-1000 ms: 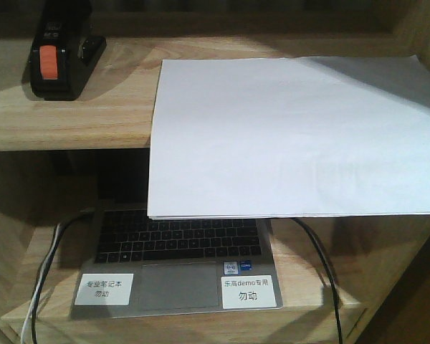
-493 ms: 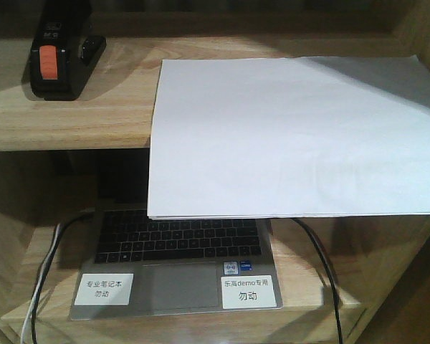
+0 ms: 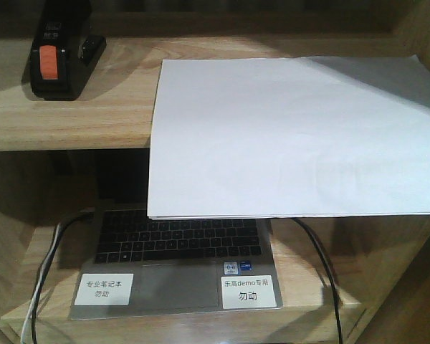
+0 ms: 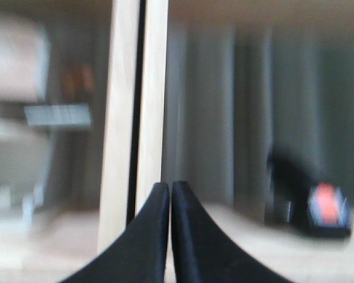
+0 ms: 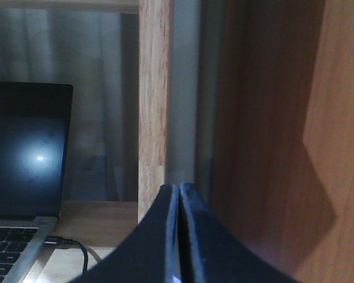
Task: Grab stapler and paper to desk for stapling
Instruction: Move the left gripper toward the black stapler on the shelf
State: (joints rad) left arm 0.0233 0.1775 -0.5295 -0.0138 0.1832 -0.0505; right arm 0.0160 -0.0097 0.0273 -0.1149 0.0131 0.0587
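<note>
The black stapler (image 3: 57,54) with an orange-red patch stands at the left of the upper wooden shelf (image 3: 93,115). The white paper (image 3: 287,136) lies to its right on the same shelf, and its front edge overhangs the shelf below. Neither gripper shows in the front view. In the left wrist view my left gripper (image 4: 170,186) is shut on nothing in front of an upright wooden post (image 4: 135,106), and the stapler (image 4: 318,206) is a blur far off at the right. My right gripper (image 5: 179,187) is shut and empty beside a wooden post (image 5: 153,106). The desk is out of view.
An open laptop (image 3: 175,265) with two white labels (image 3: 104,289) sits on the lower shelf, partly under the paper's overhang. Black and white cables (image 3: 322,265) run down both sides of it. A brown side panel (image 5: 283,135) stands close on the right of my right gripper.
</note>
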